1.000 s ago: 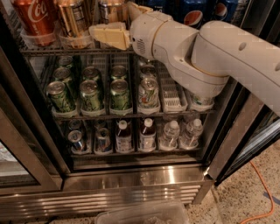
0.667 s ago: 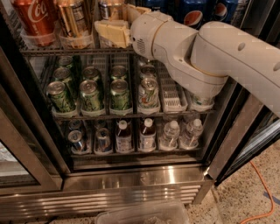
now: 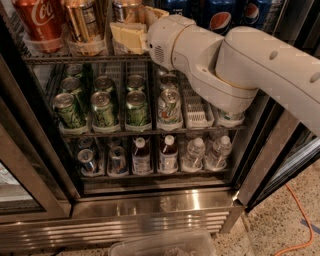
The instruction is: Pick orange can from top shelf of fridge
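The orange can stands upright in a clear cup at the front of the top shelf of the fridge, just right of a red Coca-Cola can. My gripper is at the top shelf, to the right of the orange can and apart from it. Its cream fingers are nearly closed. They stand around another shiny brownish can, one place right of the orange can. My white arm reaches in from the right and hides part of the shelf.
Blue Pepsi cans stand at the top right. Green cans fill the middle rack. Bottles and small cans fill the lower rack. A clear plastic tub lies on the floor in front. An orange cable runs at the right.
The gripper has edged slightly further into the top shelf. The cans have not moved.
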